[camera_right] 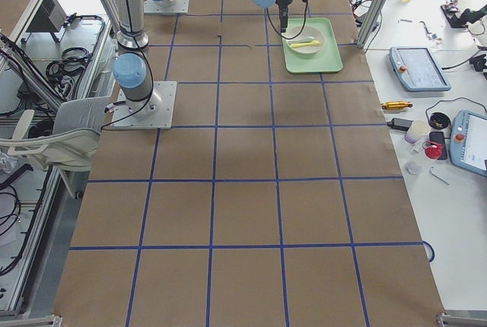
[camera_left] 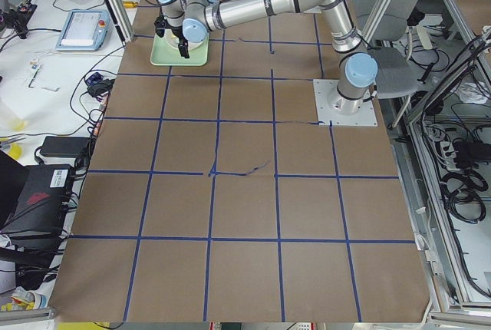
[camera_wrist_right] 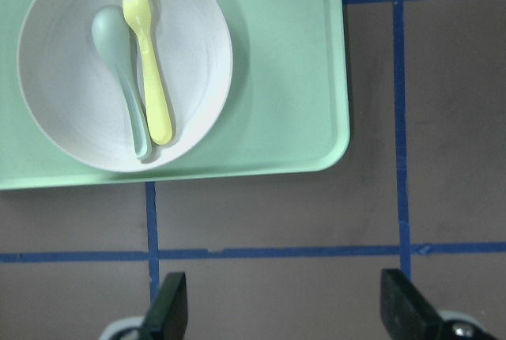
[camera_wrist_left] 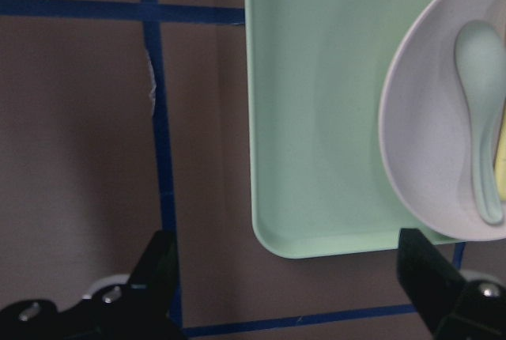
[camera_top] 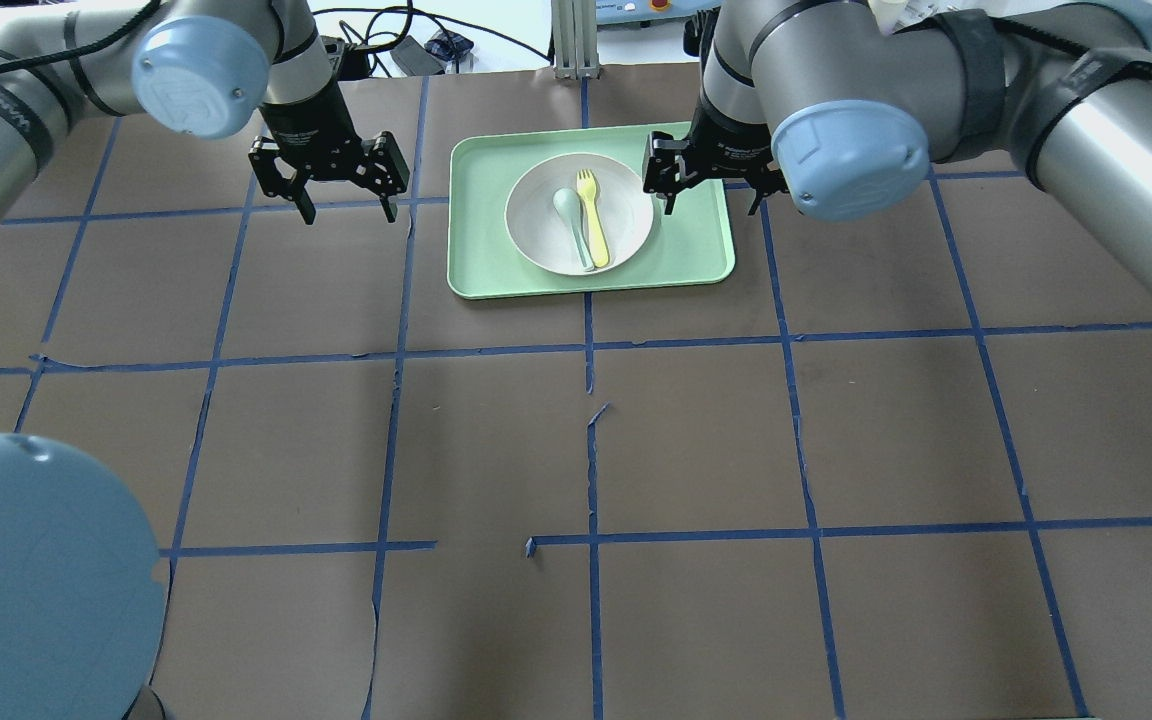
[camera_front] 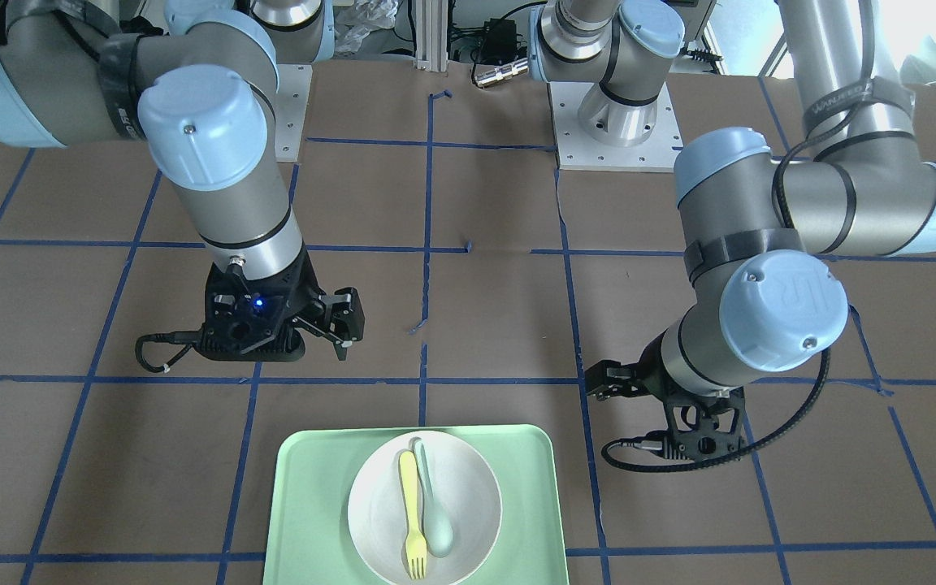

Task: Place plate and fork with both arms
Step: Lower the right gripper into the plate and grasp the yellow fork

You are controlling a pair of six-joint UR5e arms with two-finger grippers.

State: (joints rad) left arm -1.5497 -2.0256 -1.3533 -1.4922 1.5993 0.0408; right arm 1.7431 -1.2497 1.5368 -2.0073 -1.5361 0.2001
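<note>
The off-white plate lies in the light-green tray at the far middle of the table. The pale-yellow fork lies in the plate, right of a grey-green spoon. My left gripper is open and empty, above the table left of the tray. My right gripper is open and empty, above the tray's right edge. The right wrist view shows plate, fork and open fingers. The left wrist view shows the tray's corner and part of the plate.
The table is brown paper with a grid of blue tape. In the front-facing view the tray is at the near edge, my right gripper on the view's left and my left gripper on its right.
</note>
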